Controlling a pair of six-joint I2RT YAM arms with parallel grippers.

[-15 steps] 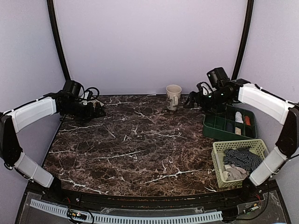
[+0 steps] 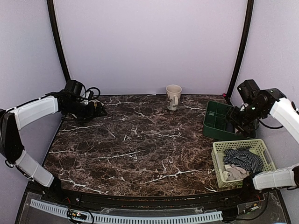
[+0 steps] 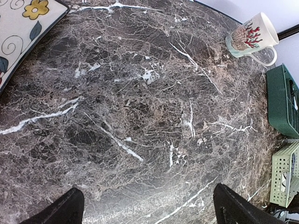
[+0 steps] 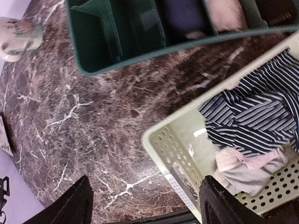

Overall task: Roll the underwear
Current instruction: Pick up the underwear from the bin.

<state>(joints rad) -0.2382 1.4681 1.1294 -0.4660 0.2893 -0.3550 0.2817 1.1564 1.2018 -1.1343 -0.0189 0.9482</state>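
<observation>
Underwear (image 4: 261, 116), navy striped plus pink, heaped unrolled in pale basket (image 2: 216, 148). Right gripper (image 4: 147, 205) swung from far corner of green tray (image 2: 215, 122) toward basket, fingers spread, empty: pick looks next. Left gripper (image 3: 149, 210) spread wide, idle over marble table (image 3: 140, 116), far left.

The left end effector (image 3: 148, 190) gapes over marble table (image 3: 140, 93) — mug (image 3: 250, 35) upper right, green tray (image 3: 281, 100) and basket (image 3: 286, 175) at right edge.

The left arm (image 2: 33, 112) and right arm (image 2: 286, 113) have smooth white shells on their long links and black joints. Black cables (image 2: 91, 91) loop at the left wrist. The left fingers (image 3: 60, 212) and right fingers (image 4: 70, 207) are matte black wedges.
</observation>
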